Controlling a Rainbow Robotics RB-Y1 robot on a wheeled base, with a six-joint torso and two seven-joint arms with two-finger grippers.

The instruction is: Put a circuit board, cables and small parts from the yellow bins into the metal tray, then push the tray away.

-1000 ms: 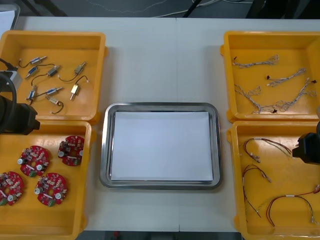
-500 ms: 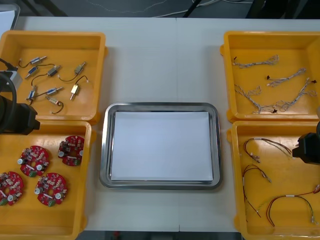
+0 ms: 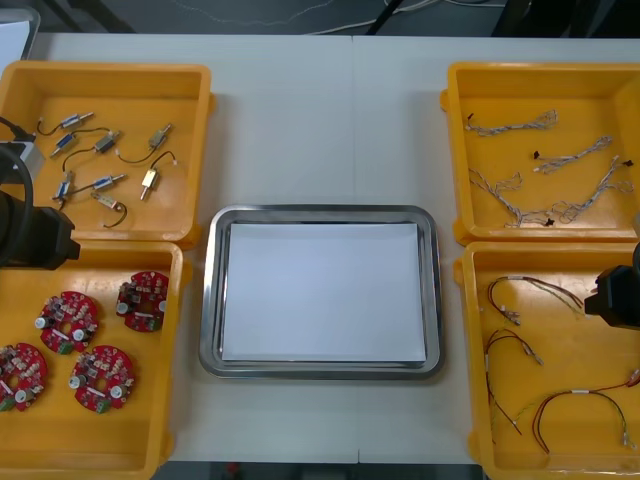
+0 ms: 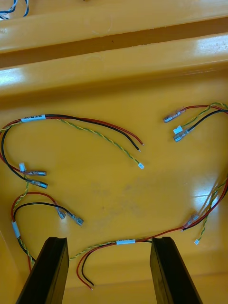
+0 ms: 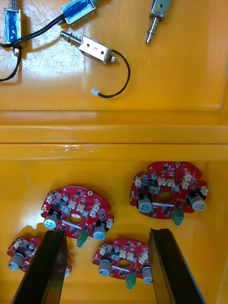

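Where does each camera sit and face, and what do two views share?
Front view: overhead, looking steeply down at the metal tray; left arm, right arm at the sides.
Left wrist view: on that wrist, facing circuit boards; open left claw.
Right wrist view: on that wrist, facing red and yellow cables; open right claw.
Shared: circuit boards, in front and left wrist views.

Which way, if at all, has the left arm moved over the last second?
No. In the front view the left arm sits at the same spot, over the shared rim of the two left yellow bins.
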